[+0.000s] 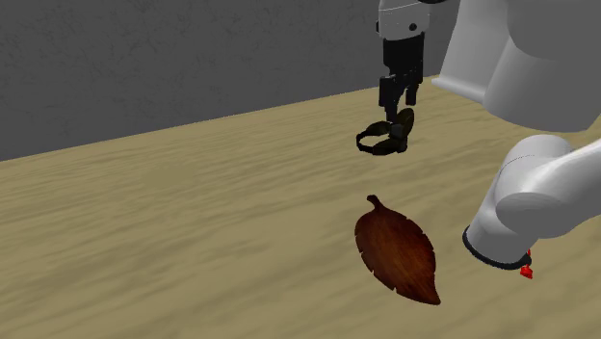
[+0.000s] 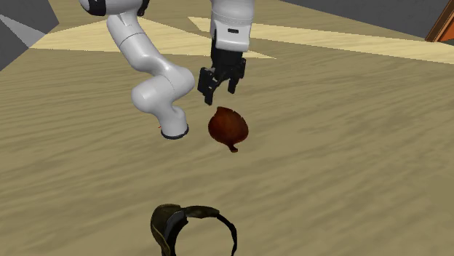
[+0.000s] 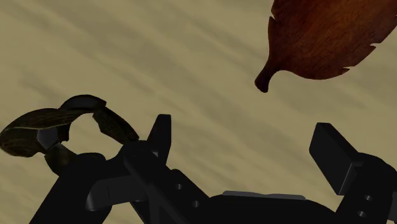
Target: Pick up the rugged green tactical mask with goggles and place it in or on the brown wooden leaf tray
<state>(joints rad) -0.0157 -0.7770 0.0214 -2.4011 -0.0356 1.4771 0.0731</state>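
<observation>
**Fingers spread wide, mask not gripped**

Open jaws are shown in the wrist view: the two fingers of the black gripper (image 3: 245, 127) are parted, and nothing is clasped between them. The dark olive mask (image 3: 32, 130) is seen just outside one finger, a curved goggle front joined to a looped strap, laid on the tan wood-grain surface (image 3: 159, 57). Whether that finger touches it cannot be told. Beyond the other finger the reddish-brown leaf tray (image 3: 324, 38) is spotted, its stem turned toward the gripper.

Over in the shoulder view, the gripper (image 1: 398, 104) is pointed downward at the end of the white arm (image 1: 539, 58). The mask (image 1: 383, 138) is found right under its tips in the picture, in front of a grey wall (image 1: 144, 58). The leaf tray (image 1: 397, 250) is laid flat nearer the camera.

In the second exterior view, the gripper (image 2: 218, 84) is seen just above the leaf tray (image 2: 228, 125) in the picture. The mask (image 2: 171, 222) is seen well apart from both, close to that view's bottom edge.
</observation>
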